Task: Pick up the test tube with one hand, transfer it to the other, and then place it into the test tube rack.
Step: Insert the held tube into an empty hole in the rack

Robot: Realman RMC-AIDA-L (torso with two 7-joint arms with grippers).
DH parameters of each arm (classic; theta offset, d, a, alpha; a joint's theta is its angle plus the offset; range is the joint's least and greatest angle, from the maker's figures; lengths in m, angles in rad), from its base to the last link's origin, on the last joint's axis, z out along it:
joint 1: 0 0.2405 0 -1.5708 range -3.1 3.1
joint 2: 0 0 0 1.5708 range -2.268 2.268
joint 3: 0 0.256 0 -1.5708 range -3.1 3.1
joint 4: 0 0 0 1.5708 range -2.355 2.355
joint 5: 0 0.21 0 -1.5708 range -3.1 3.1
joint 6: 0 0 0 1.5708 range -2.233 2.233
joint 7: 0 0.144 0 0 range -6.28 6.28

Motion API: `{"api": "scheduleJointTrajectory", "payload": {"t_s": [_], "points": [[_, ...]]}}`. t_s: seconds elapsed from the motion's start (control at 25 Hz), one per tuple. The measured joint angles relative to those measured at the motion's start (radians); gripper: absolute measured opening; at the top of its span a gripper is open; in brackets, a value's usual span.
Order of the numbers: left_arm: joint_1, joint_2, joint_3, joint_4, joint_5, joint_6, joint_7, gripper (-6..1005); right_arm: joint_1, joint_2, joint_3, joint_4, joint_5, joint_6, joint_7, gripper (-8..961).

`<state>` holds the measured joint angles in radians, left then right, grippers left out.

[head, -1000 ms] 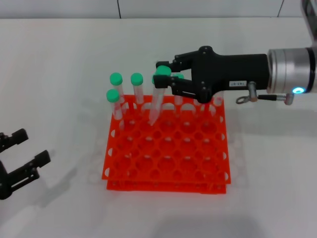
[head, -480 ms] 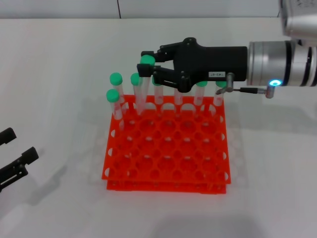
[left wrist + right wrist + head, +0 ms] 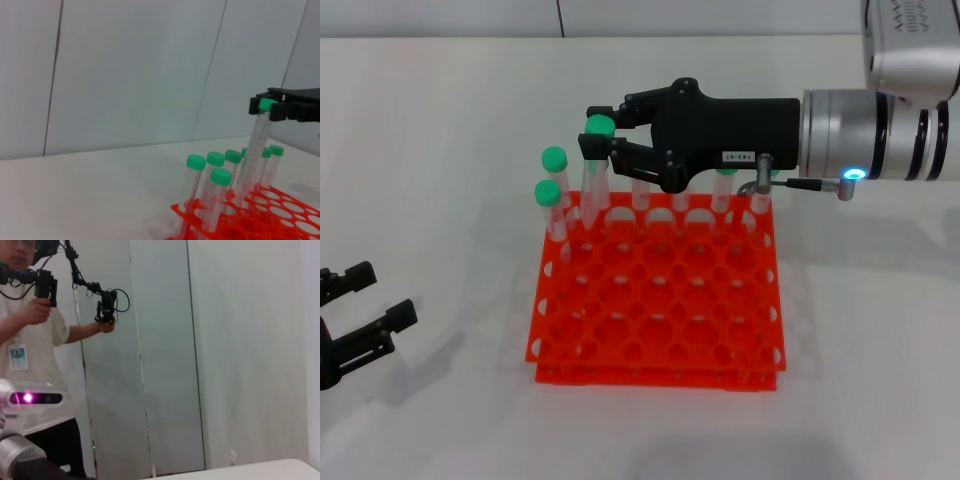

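Observation:
My right gripper (image 3: 601, 133), black with a white label, is shut on the green cap of the test tube (image 3: 591, 185). It holds the tube nearly upright over the back row of the orange-red rack (image 3: 655, 345), with the tube's lower end at a hole near the left corner. The left wrist view shows the same held tube (image 3: 254, 150), tilted slightly, with its tip down among the rack's holes (image 3: 260, 220). My left gripper (image 3: 375, 298) is open and empty, low at the table's front left, away from the rack.
Several other green-capped tubes stand in the rack's back rows, two at the left corner (image 3: 552, 175) and more behind my right gripper (image 3: 724, 190). The right wrist view shows a wall and a person (image 3: 35, 330) holding controllers.
My right gripper has carried the tube left along the rack's back row; the tube now hangs closer to upright. My left gripper has shifted only slightly.

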<state>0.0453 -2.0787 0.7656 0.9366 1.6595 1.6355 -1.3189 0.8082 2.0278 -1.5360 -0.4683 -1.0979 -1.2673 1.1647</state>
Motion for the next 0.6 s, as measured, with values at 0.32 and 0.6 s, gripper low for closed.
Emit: {"api": "scheduleJointTrajectory", "payload": {"t_s": [0.32, 0.6], "points": [[-0.018, 0.0, -0.001, -0.007, 0.007, -0.008, 0.004, 744, 0.007, 0.0, -0.063, -0.009, 0.032, 0.063, -0.005, 269], [-0.025, 0.0, -0.002, -0.008, 0.009, -0.01, 0.0, 744, 0.008, 0.0, -0.098, -0.011, 0.051, 0.091, -0.017, 280]]}}
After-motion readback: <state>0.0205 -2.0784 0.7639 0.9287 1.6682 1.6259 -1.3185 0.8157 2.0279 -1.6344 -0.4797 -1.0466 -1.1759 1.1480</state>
